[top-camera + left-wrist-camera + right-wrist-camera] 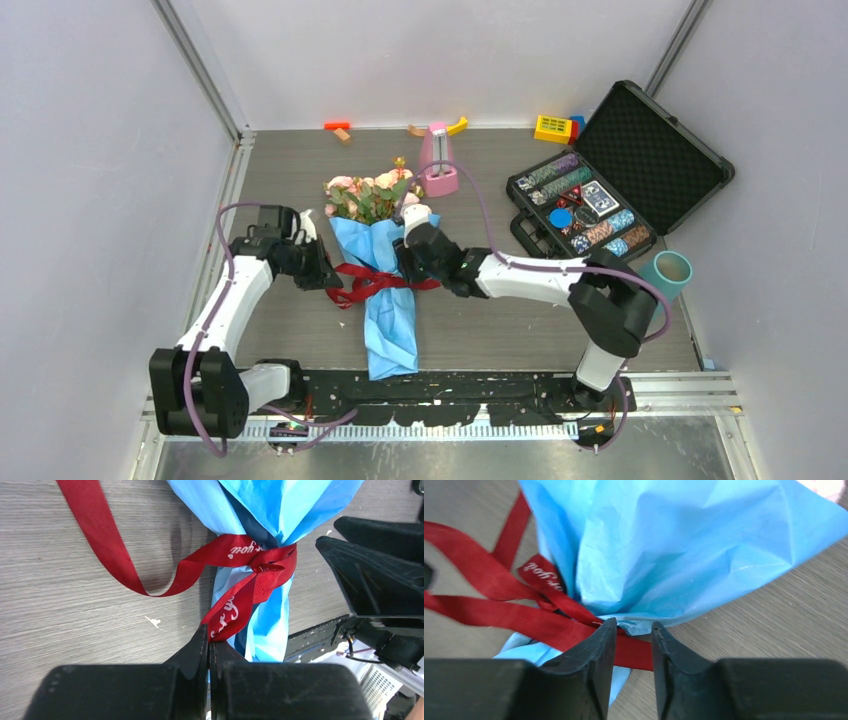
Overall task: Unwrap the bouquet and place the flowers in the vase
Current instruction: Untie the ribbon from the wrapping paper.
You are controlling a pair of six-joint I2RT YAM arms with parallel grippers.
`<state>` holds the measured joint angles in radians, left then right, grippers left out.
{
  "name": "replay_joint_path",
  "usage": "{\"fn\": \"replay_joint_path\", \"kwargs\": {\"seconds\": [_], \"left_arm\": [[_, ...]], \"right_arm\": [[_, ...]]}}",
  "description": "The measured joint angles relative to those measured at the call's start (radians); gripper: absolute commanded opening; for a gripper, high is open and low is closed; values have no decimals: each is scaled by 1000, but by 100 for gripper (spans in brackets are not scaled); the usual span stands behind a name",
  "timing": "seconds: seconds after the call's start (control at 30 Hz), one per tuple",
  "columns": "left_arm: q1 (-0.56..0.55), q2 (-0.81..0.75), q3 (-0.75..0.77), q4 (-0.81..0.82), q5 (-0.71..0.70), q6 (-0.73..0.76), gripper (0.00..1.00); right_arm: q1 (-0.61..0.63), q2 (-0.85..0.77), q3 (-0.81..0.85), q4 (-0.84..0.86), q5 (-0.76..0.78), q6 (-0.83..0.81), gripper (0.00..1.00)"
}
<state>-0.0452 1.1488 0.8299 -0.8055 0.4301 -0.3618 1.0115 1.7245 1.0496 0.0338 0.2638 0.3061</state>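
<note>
So the bouquet [375,262] lay flat around the middle of the table [520,340], a bit left of center. The flowers [368,195] pointed at the far edge and the tip of the blue paper cone [390,345] at the near edge. The dark red ribbon [235,550] was tied round the cone's waist w/ loose tails trailing off to the left. The left gripper [210,640] was clamped tight on one ribbon tail, right at its fingertips. The right gripper [633,640] was on the other side of the knot w/ jaws parted a little. A ribbon strand ran across the gap, nothing pinched afaict. The vase [668,272] sat way off at the right edge, next to the open case [640,150], well apart from the bouquet.
</note>
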Motion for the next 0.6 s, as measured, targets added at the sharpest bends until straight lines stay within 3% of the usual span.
{"fn": "replay_joint_path", "kwargs": {"seconds": [0.17,0.33,0.6], "left_arm": [[0,18,-2,5,60,10,0],[1,18,-2,6,87,16,0],[1,8,-2,6,95,26,0]], "right_arm": [[-100,-26,53,-68,-290,-16,43],[-122,8,150,-116,-486,-34,42],[-120,105,195,-122,-613,-62,34]]}}
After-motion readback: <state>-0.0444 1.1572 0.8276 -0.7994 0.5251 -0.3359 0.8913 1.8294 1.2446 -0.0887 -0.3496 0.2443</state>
